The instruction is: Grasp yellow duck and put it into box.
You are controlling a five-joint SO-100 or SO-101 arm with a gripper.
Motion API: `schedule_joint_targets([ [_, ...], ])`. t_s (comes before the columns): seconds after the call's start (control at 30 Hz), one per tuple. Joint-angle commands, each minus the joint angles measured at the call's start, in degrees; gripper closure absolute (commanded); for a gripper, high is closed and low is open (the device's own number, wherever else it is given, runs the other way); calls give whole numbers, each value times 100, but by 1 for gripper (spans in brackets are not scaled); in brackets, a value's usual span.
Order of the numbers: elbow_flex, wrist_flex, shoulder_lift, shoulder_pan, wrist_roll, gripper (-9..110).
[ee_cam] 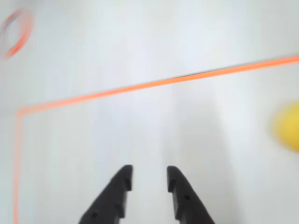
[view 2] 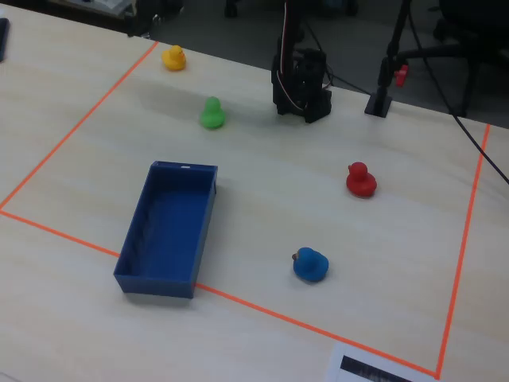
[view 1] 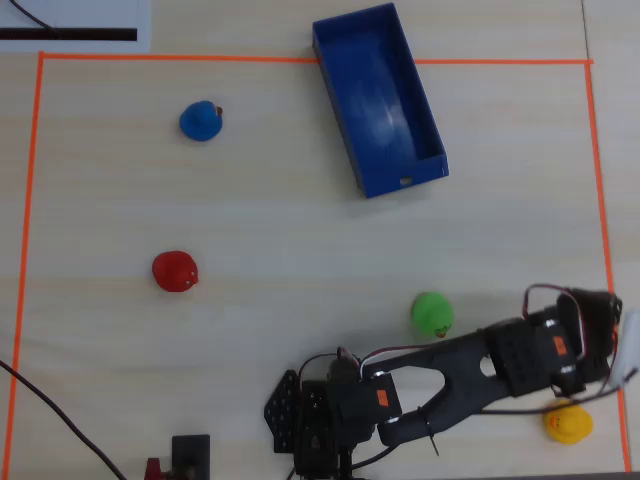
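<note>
Gripper (ee_cam: 147, 179) a bit open, holding nothing. Yellow duck (view 1: 568, 423) looks light, round, maybe slippy; pinch fat body sides.

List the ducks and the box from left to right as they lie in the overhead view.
red duck → blue duck → box → green duck → yellow duck

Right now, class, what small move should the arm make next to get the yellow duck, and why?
Probably swing the hand rightward as the wrist view shows it: the yellow duck sits at that view's right edge, off the line between the parted, empty fingers.
</note>
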Motion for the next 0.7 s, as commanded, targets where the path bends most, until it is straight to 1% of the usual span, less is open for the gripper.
schedule_joint_targets([
  [0.0, -281, 325, 26, 1116, -378, 91],
  [0.13, 9, 527, 88, 1731, -694, 90],
  [0.3, 562, 422, 211, 2171, -1274, 81],
  [0.5, 870, 360, 53, 2461, -1696, 74],
  [0.67, 686, 281, -501, 2575, -1890, 66],
])
